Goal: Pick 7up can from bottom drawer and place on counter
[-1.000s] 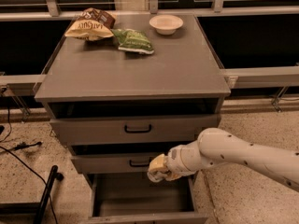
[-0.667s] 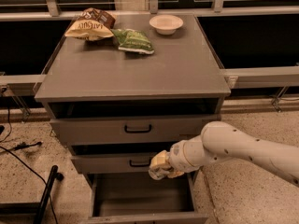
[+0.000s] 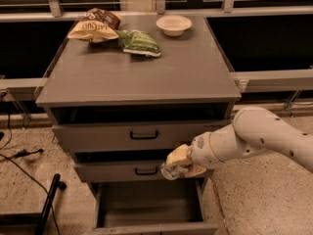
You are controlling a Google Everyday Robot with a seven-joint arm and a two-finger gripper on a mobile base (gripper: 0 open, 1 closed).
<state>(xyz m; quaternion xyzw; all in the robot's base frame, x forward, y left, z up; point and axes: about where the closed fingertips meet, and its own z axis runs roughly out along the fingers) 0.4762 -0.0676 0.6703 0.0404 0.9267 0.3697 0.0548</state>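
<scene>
The grey cabinet's bottom drawer (image 3: 146, 202) is pulled open at the lower middle; the part of its tray that shows is bare. The 7up can is in my gripper's fingers. My gripper (image 3: 175, 166) hangs at the end of the white arm (image 3: 254, 136), just above the open bottom drawer's right side and in front of the middle drawer's right end. The counter (image 3: 142, 75) is the cabinet's flat grey top, well above the gripper.
At the counter's back lie a brown-and-yellow chip bag (image 3: 95, 26), a flat green snack bag (image 3: 139, 42) and a white bowl (image 3: 173, 24). The top drawer (image 3: 112, 136) and middle drawer (image 3: 112, 171) stand slightly ajar. Black cables (image 3: 19, 155) and a black pole (image 3: 49, 204) are on the floor at left.
My gripper and the 7up can in it have risen a little and shifted right, from over the bottom drawer toward the middle drawer's front. Nothing else has moved.
</scene>
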